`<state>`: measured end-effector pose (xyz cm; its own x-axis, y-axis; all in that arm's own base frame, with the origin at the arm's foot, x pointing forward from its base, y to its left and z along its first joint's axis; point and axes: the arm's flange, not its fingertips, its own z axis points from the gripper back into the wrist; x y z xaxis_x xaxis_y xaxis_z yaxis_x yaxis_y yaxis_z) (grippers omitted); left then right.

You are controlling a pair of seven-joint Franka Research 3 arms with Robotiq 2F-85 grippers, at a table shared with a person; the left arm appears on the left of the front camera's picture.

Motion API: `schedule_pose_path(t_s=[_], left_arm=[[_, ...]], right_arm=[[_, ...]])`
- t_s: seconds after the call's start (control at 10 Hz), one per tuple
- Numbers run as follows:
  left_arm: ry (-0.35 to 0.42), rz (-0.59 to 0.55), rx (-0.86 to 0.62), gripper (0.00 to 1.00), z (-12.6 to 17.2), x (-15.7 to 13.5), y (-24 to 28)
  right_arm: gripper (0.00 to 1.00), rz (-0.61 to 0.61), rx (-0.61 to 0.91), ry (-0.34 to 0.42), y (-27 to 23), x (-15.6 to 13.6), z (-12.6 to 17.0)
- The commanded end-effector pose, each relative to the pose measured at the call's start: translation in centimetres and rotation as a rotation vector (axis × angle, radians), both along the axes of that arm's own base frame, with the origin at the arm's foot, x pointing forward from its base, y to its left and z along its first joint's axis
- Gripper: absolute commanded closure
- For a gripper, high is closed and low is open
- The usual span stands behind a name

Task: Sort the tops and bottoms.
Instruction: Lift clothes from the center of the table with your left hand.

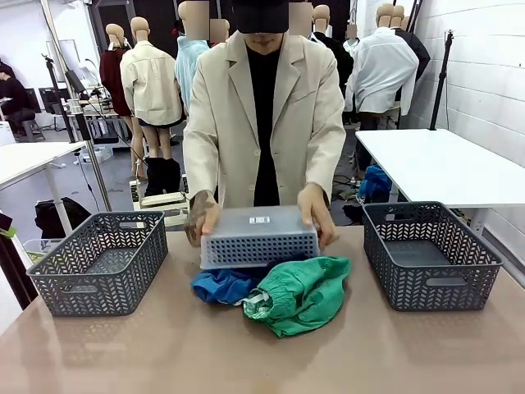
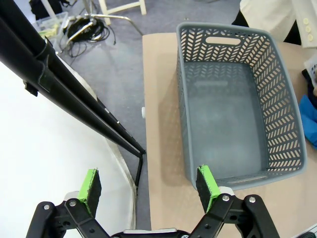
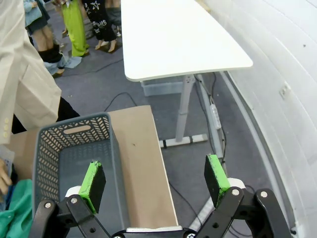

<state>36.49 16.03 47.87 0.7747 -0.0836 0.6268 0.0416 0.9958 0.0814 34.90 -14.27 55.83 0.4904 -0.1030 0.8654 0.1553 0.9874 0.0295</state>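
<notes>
- While the person (image 1: 262,107) in a beige coat stands at the far side of the table (image 1: 164,353), the clothes lie in a heap at its middle, between two grey baskets.
- The left gripper (image 2: 148,187) has its jaws spread wide with nothing between the green pads (image 2: 90,186). It hangs over the table's outer edge, just beside the near end of the left basket (image 2: 233,99).
- The right gripper (image 3: 154,179) also has its jaws spread wide and holds nothing. One pad sits over the inside of the right basket (image 3: 74,148), and the other is over the floor past the table's edge.
- The person holds a third, upturned basket (image 1: 258,236) at the far middle of the table, with a hand (image 1: 201,217) at each short end. Its lower edge meets the heap.
- The blue top (image 1: 223,286) lies crumpled on the table, partly under the upturned basket and touching the green garment beside it.
- The green bottoms (image 1: 303,291) are bunched toward the right basket but well clear of it. The gathered waistband is at the left end, toward the blue top, with white showing in it.
- A white table (image 3: 178,39) stands apart, beyond the right basket.
</notes>
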Motion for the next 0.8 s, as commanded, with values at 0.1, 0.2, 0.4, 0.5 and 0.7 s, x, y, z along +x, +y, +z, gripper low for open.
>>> schedule_pose_path(t_s=[0.1,0.2,0.4,0.5,0.7], left_arm=[[0.001,0.001,-0.005,0.00,0.03,-0.22,0.22],[0.001,0.001,-0.005,0.00,0.03,-0.22,0.22],[0.001,0.001,-0.005,0.00,0.03,-0.22,0.22],[0.001,0.001,-0.005,0.00,0.03,-0.22,0.22],[0.001,0.001,-0.005,0.00,0.03,-0.22,0.22]], right_arm=[[0.00,-0.003,0.001,0.012,-0.04,-0.07,-0.17],[0.00,-0.003,0.001,0.012,-0.04,-0.07,-0.17],[0.00,-0.003,0.001,0.012,-0.04,-0.07,-0.17],[0.00,-0.003,0.001,0.012,-0.04,-0.07,-0.17],[0.00,-0.003,0.001,0.012,-0.04,-0.07,-0.17]])
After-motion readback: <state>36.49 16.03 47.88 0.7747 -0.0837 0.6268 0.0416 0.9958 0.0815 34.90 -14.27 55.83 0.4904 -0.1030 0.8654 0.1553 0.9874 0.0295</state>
